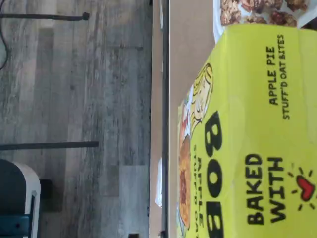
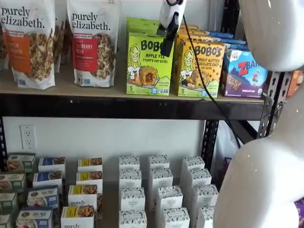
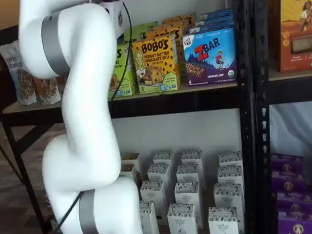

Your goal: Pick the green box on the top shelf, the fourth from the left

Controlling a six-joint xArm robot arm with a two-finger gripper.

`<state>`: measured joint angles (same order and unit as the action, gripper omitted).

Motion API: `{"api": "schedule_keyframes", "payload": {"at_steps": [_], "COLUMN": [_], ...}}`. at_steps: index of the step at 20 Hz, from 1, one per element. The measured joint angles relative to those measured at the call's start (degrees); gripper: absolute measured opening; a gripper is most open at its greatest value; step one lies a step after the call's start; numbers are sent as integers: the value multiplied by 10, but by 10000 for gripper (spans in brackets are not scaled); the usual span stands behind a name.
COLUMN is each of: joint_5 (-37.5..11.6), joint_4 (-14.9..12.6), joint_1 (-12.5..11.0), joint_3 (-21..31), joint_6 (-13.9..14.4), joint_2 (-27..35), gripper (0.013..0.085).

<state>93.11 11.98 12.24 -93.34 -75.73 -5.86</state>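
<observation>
The green box [image 2: 148, 64], a lime Bobo's Apple Pie carton, stands upright on the top shelf [image 2: 118, 107] between a granola bag and the orange-yellow Bobo's box. My gripper [image 2: 166, 50] hangs from above at the box's upper right front corner. Only one black finger [image 2: 168, 35] shows, side-on, so no gap can be judged. The wrist view looks closely onto the box's top panel [image 1: 257, 139], with the tan shelf board [image 1: 190, 59] beside it. In a shelf view my arm hides most of the box [image 3: 125, 73].
An orange-yellow Bobo's peanut butter box [image 2: 198, 69] stands right against the green box, then a blue ZBar box [image 2: 244, 73]. Purely Elizabeth bags [image 2: 92, 42] stand to its left. Several small white boxes [image 2: 161, 194] fill the lower shelf. My white arm [image 2: 270, 142] blocks the right side.
</observation>
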Motion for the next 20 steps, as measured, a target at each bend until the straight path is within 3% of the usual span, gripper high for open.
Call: {"api": "schedule_keyframes", "payload": {"at_steps": [5, 7, 15, 20], "joint_5": [-6, -8, -7, 2], "joint_4": [6, 9, 13, 8], "joint_1": [-2, -3, -4, -1], "joint_3": [6, 7, 5, -1], "joint_6": [-1, -2, -2, 0], "joint_2": [-3, -4, -4, 1], "gripper": [730, 650, 490, 490]}}
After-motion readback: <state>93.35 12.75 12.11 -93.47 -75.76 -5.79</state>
